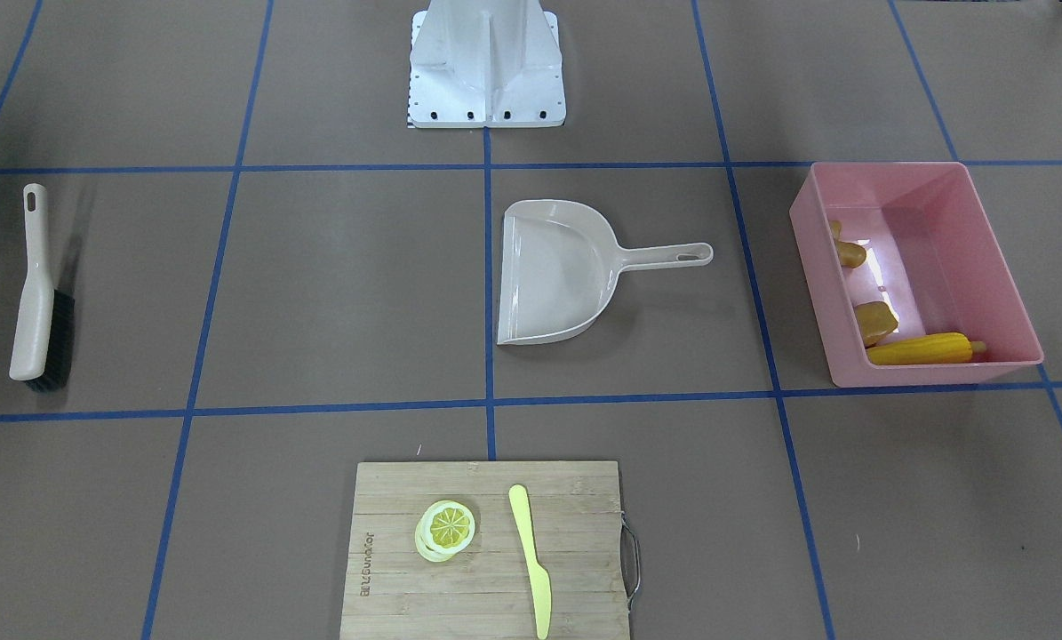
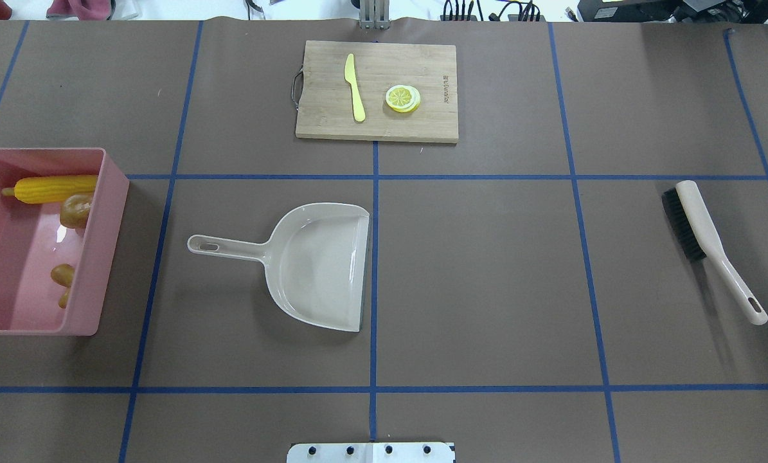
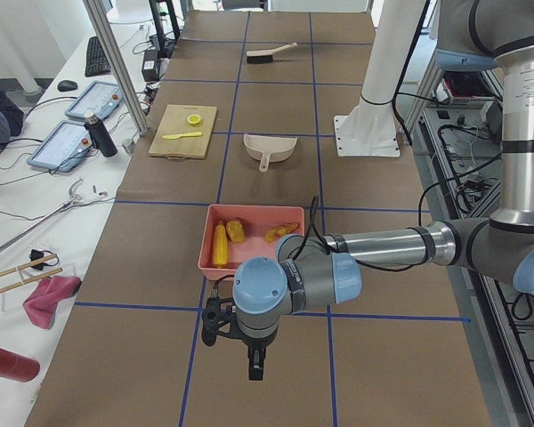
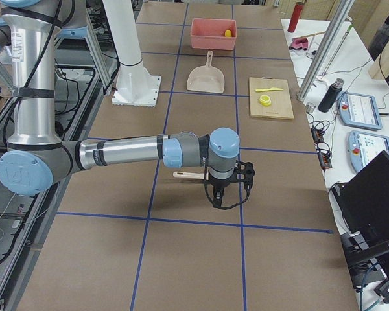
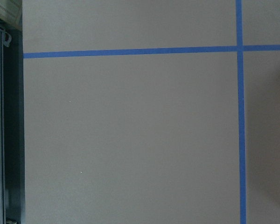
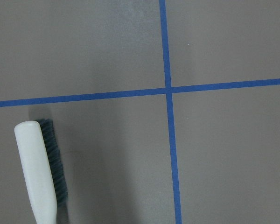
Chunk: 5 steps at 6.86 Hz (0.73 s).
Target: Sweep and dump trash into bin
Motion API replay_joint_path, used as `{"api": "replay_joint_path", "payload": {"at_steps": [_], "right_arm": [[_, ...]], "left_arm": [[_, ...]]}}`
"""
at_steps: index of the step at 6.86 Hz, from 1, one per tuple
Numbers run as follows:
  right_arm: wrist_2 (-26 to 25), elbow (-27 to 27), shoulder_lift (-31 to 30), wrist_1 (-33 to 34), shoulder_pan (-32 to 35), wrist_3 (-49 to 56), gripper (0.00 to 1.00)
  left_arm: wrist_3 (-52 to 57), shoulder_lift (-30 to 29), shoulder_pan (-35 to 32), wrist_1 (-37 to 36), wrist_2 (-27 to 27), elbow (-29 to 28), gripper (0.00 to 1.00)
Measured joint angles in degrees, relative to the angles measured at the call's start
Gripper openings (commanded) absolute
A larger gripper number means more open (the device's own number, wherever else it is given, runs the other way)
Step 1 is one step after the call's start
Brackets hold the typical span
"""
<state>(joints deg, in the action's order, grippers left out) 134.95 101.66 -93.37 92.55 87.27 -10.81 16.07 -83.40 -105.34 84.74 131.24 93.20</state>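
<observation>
A white base plate (image 2: 371, 452) sits at the middle of the near edge of the brown surface (image 2: 486, 289). Farther in, at the centre, lies the dustpan (image 2: 322, 263), its mouth toward the right edge and its handle toward the left.

At the left edge stands the pink bin (image 2: 107, 244), and all the trash is inside it. The corn (image 2: 53, 188) lies along the far wall, the potato (image 2: 75, 209) is just beside it, and the ginger (image 2: 62, 276) is nearer the robot. Both potato and ginger lie against the wall that faces the centre.

The left tool (image 3: 255, 372) hangs pointing down over bare surface beyond the bin, toward the left end — whether spread or pressed together I cannot tell.

Near the right edge lies the brush (image 2: 711, 247), its handle toward the near right corner. The right tool (image 4: 217, 199) hangs above the surface just beside it — its state cannot be told either.

At the middle of the far edge rests the board (image 2: 422, 122), with the knife (image 2: 355, 90) and the lemon slices (image 2: 402, 98) apart on it.
</observation>
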Motion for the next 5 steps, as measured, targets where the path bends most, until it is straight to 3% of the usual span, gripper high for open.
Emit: {"api": "replay_joint_path", "payload": {"at_steps": [5], "right_arm": [[-0.15, -0.23, 0.03, -0.08, 0.00, 0.09, 1.00]], "left_arm": [[0.02, -0.34, -0.66, 0.07, 0.14, -0.52, 0.99]]}}
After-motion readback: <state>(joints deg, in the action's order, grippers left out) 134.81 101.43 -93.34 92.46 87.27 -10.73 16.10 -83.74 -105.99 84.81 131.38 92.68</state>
